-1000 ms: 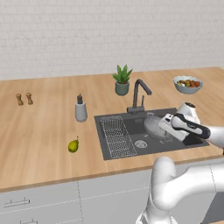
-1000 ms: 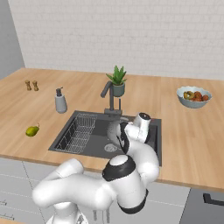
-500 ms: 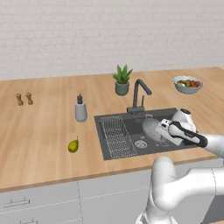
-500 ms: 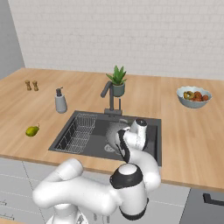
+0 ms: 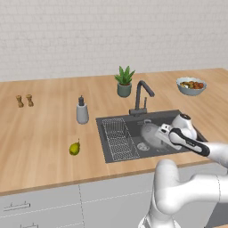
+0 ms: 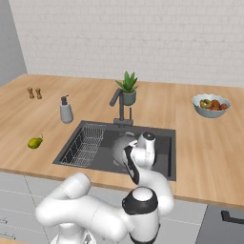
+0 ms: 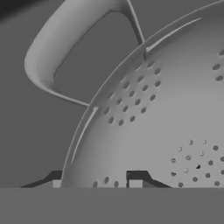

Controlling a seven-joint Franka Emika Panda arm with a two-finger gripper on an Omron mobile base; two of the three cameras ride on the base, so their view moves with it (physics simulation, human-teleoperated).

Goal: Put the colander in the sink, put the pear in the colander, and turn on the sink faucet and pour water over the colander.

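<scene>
Overall: no brands, labels or legible writing on any item.
- Counter [image 5: 40, 129]: light wood grain, flat; white brick wall behind.
- Sink [image 5: 173, 116]: dk grey rect. basin, matte; round drain, wire grid rack [image 5: 118, 139] in its left part.
- Sink faucet [image 5: 141, 95]: dk grey, tall, angular bent spout, at sink's back edge.
- Colander [image 5: 151, 134]: silver-grey metal, round, rows of small holes, thin loop handle; tilted, within the sink area above the basin floor, right of rack.
- Gripper [image 7: 96, 183]: dark tips straddle colander rim, one each side of the wall; wide apart, not clamped on it.
- Fruit bowl [image 5: 191, 86]: blue-grey, far right on counter.
- Pear [image 5: 74, 148]: yellow-green, smooth, dark stem; on counter left of sink, well apart from colander.
</scene>
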